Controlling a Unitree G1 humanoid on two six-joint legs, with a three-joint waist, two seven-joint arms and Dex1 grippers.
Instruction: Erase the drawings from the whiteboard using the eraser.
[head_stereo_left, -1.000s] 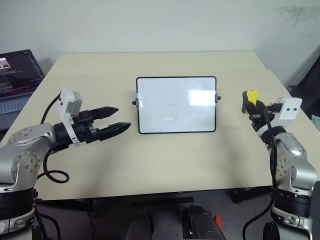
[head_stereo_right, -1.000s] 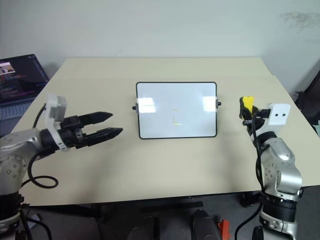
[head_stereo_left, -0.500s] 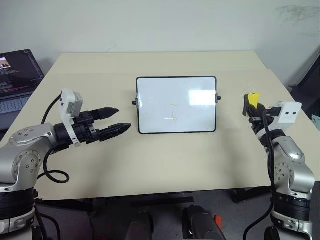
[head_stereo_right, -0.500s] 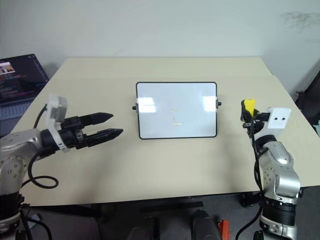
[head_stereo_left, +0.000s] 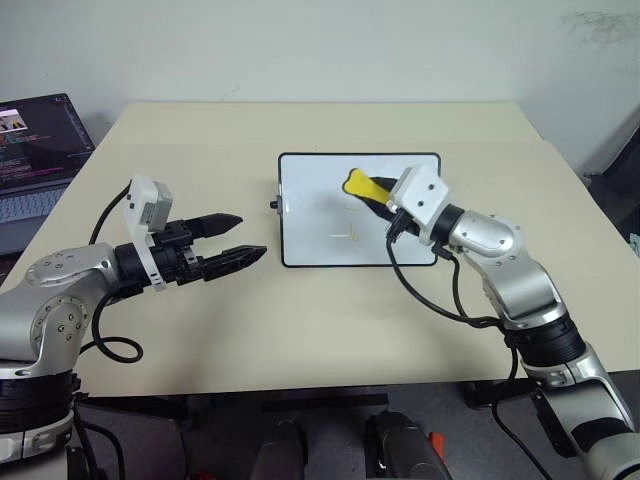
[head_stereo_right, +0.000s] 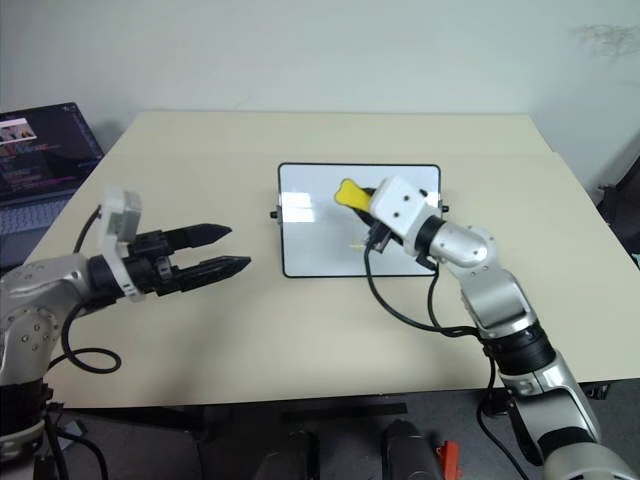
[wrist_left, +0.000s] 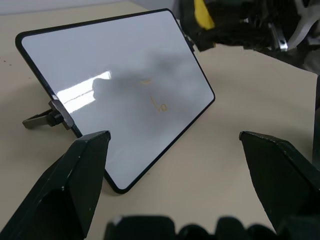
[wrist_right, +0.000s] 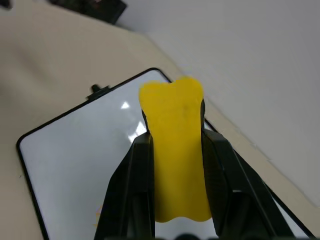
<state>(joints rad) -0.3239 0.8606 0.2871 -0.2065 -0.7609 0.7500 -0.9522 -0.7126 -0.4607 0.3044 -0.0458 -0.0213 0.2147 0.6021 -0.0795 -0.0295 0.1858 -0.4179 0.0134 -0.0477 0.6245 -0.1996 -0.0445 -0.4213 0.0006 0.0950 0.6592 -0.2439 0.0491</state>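
Now, at the far upper left sits a laptop. Lower left, the left gripper hangs with its fingers apart, holding nothing. In the middle of the table lies the whiteboard, its drawings faint. Over its top middle, the right gripper squeezes the yellow eraser.

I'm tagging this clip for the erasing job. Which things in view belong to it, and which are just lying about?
Belongs to the job:
- whiteboard
- drawings, faint strokes on the board
- eraser, held in the right end effector over the board

Just lying about:
- laptop, at the table's left edge
- left end effector, open, holding nothing
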